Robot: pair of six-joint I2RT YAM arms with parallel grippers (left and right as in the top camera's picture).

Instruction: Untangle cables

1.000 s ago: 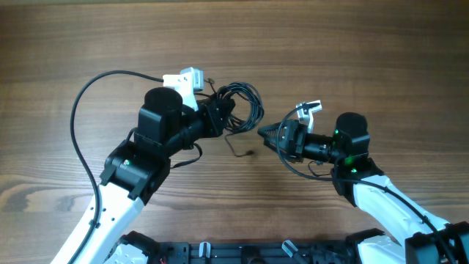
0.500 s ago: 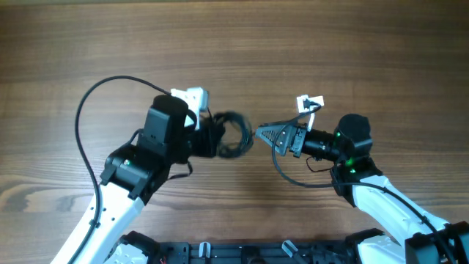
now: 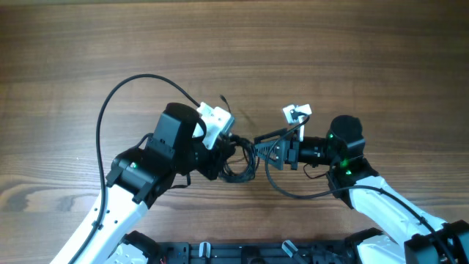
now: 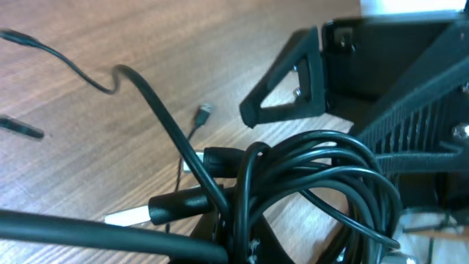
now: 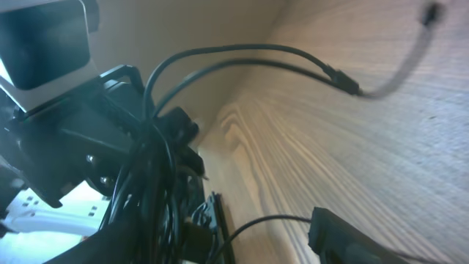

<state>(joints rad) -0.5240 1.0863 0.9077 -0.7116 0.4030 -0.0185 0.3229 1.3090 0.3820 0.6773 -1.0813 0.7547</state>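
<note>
The cables (image 3: 240,158) are a fist-sized bundle of thin black loops between the two arms near the table's middle. My left gripper (image 3: 223,158) is shut on the bundle from the left. In the left wrist view the loops (image 4: 315,169) lie over its jaws (image 4: 242,242), and a small plug end (image 4: 204,111) hangs above the wood. My right gripper (image 3: 262,147) reaches into the bundle from the right. In the right wrist view its fingers (image 5: 352,238) stand apart, with one thin strand running between them and the loops (image 5: 150,176) against the left one.
The left arm's thick black cable (image 3: 117,95) arcs over the wooden table at the left. White camera mounts (image 3: 216,121) (image 3: 297,112) sit on both wrists. A black rail (image 3: 242,253) runs along the front edge. A loose cord end (image 5: 344,81) sticks out above the wood.
The left arm carried the bundle towards the front. The right gripper moved left into the bundle, and its jaws have narrowed.
</note>
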